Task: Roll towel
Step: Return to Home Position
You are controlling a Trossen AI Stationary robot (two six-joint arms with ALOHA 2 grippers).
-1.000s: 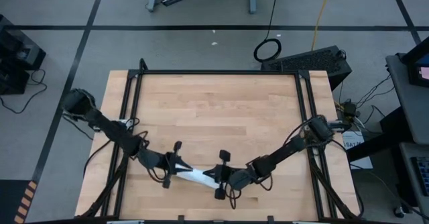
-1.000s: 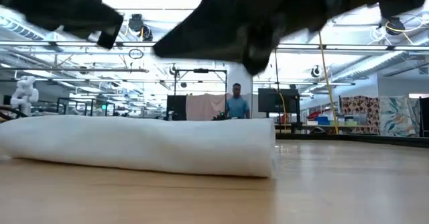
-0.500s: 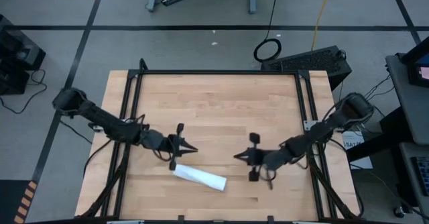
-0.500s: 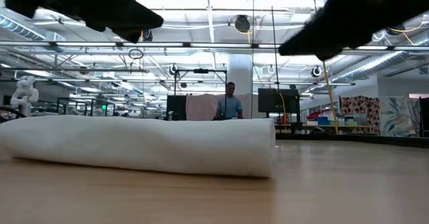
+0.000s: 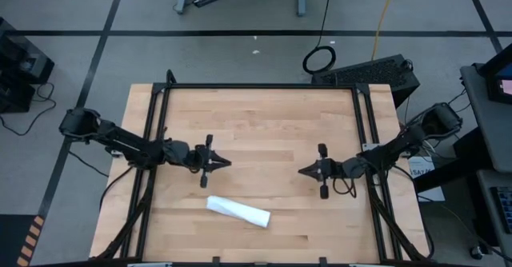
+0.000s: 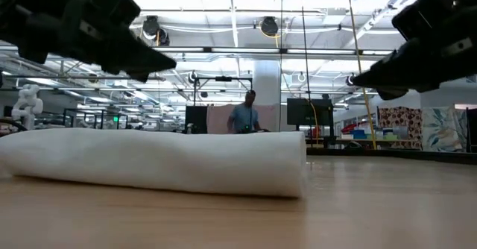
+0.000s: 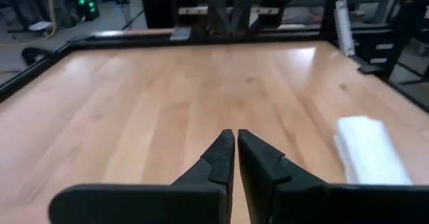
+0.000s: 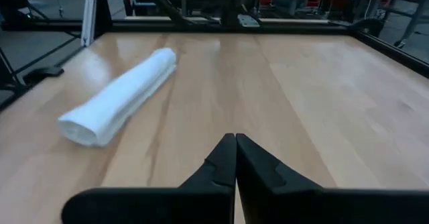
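Note:
The white towel (image 5: 238, 211) lies rolled into a tight cylinder on the wooden table, near the front edge, left of centre; it rests on its long side. It also shows in the low view (image 6: 156, 162), the right wrist view (image 8: 120, 93) and the left wrist view (image 7: 367, 150). My left gripper (image 5: 228, 162) is shut and empty, above the table, beyond the roll's left end. My right gripper (image 5: 302, 171) is shut and empty, to the right of the roll and farther back. Neither touches the towel.
A black metal frame (image 5: 260, 86) runs along the table's edges. Bare wood lies across the table's far half and its right front. A person (image 6: 242, 116) stands in the room beyond the table.
Both grippers have moved away from the rolled towel and drawn apart toward the far edge, the left one toward the table's left, the right one toward its right. The roll stays where it was, rolled up.

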